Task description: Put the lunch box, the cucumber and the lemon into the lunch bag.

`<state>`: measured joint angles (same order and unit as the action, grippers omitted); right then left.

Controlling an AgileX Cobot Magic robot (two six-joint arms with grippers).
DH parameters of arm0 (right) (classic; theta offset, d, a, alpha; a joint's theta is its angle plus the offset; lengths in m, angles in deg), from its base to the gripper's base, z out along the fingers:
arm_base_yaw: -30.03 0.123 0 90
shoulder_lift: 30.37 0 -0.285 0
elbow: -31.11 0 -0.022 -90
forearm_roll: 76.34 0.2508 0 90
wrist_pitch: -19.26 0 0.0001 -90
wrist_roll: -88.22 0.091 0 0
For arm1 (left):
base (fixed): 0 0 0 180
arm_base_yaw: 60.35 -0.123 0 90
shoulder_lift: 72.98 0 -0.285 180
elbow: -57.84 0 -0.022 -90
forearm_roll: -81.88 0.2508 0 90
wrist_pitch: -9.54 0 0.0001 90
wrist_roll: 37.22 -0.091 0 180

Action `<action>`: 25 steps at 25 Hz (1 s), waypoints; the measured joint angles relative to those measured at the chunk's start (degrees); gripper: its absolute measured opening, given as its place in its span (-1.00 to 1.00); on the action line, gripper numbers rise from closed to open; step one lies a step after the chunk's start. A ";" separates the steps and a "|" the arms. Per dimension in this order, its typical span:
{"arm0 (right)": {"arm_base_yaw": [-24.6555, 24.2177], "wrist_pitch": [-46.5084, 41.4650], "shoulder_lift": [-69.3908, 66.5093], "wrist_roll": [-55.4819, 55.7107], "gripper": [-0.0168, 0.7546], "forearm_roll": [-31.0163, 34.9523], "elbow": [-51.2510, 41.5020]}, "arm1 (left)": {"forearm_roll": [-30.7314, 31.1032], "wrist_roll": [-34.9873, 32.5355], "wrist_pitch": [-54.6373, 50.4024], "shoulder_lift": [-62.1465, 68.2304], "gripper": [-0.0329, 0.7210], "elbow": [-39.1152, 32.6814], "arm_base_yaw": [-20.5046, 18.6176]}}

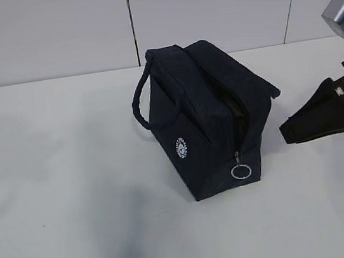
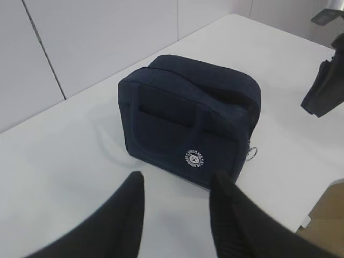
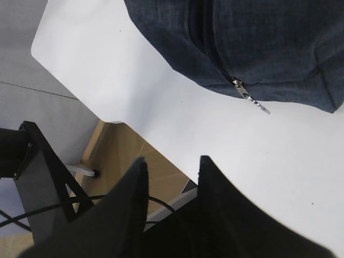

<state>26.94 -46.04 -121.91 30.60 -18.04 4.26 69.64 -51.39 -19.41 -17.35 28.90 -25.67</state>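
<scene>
Both pincers empty, lunch bag unzipped on the table.

The lunch bag (image 1: 212, 117) stands ahead of the parted left pincer (image 2: 177, 201) and just beyond the parted right pincer (image 3: 172, 177); no lunch box, cucumber or lemon shows, so locating them should come first.

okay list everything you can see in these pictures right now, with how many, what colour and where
lunch bag: one, dark navy, middle of the table, top zipper open
ring pull: one, silver, hanging at the bag's front end
logo: one, white, round, on the bag's side
table: one, white, under the bag
wall panels: pale grey, behind the table
left gripper: one, black, open, empty, facing the bag's logo side
right gripper: one, black, open, empty, right of the bag, near the zipper end
</scene>
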 joint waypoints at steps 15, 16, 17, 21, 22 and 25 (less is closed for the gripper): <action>-0.22 7.67 -8.78 -10.52 -0.33 -4.29 0.00 | 0.00 0.00 -1.58 0.00 -0.14 0.00 0.00; -0.22 7.78 -8.96 -11.09 -0.33 -4.29 0.00 | 0.00 0.00 -1.58 0.00 -0.14 0.00 0.00; -0.22 7.78 -9.21 -11.85 -0.33 -3.93 0.00 | 0.00 0.00 -1.68 0.00 -0.14 0.00 0.00; -0.22 7.46 -10.92 -14.89 -0.28 0.49 0.00 | 0.00 0.00 -1.68 0.00 -0.14 0.00 0.00; -0.22 7.46 -11.29 -15.25 -0.22 1.53 0.00 | 0.00 0.00 -1.76 0.00 -0.14 0.00 0.00; -0.22 7.34 -12.71 -15.59 0.03 2.89 0.00 | 0.00 0.00 -1.81 0.00 -0.14 0.00 0.00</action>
<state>26.72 -38.70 -134.62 15.01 -15.16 4.26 69.64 -51.39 -21.22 -17.35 28.90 -25.67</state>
